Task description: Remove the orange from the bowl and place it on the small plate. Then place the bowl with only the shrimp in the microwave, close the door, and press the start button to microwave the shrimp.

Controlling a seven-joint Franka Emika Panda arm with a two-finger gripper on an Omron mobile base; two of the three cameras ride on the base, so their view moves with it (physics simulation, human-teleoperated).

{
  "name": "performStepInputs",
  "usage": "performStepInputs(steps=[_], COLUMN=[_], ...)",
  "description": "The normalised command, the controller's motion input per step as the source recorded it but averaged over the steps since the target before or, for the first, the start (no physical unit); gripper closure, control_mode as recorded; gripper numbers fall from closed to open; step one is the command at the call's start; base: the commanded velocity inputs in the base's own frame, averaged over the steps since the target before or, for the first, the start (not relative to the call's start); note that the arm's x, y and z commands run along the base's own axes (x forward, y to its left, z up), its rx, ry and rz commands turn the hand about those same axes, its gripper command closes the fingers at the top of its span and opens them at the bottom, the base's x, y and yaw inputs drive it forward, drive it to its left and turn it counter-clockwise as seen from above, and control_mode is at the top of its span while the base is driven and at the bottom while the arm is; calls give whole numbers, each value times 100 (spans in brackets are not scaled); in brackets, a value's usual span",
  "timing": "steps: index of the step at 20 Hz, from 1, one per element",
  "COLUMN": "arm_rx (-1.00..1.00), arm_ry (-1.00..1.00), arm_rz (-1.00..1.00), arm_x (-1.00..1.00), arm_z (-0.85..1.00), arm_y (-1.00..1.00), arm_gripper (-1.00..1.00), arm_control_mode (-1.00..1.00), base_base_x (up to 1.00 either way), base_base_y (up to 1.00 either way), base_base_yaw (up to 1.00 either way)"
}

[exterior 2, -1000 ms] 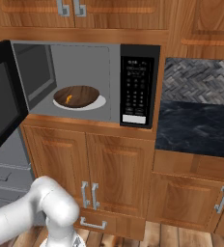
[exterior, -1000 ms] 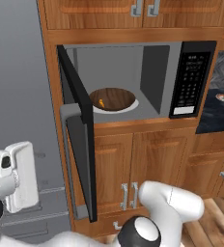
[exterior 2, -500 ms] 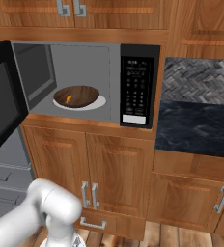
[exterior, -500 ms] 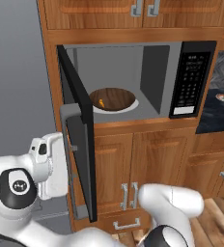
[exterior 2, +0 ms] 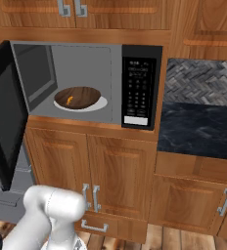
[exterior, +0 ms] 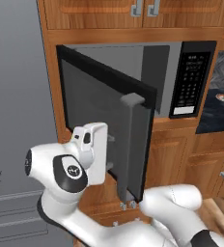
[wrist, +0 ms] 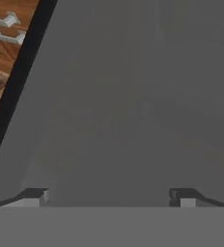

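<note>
Door (exterior: 106, 120) half shut, bowl (exterior 2: 77, 97) inside: keep open gripper (wrist: 109, 195) flat on window, push steadily till latched.

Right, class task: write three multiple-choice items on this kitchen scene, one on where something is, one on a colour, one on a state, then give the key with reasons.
1. Where is the bowl?
A. on the dark counter
B. inside the microwave, on the white turntable
C. on the floor

2. What colour is the keypad panel?
A. black
B. white
C. red

3. How does the door stand?
A. fully shut
B. taken off
C. partly open, swung out from the cabinet

Key:
1 B: the right base view shows the wooden bowl on the turntable inside the cavity.
2 A: the panel beside the cavity is black with pale buttons.
3 C: both base views show the door angled outward, the cavity still exposed; the open pincer faces its grey window.
</note>
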Motion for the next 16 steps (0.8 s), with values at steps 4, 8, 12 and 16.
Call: performStepInputs(steps=[4, 8, 12, 16], arm_rx=[6, 8, 9, 9], arm_ry=[-1, 0, 0, 0], arm_rz=[1, 12, 22, 29], arm_x=[4, 30, 47, 57], arm_z=[17, 13, 8, 3], arm_y=[-90, -75, -53, -31], arm_gripper=[-100, -100, -100, -100], arm_control_mode=[-100, -100, -100, -100], base_base_x=[0, 0, 0, 0], base_base_y=[0, 0, 0, 0], base_base_yaw=[0, 0, 0, 0])
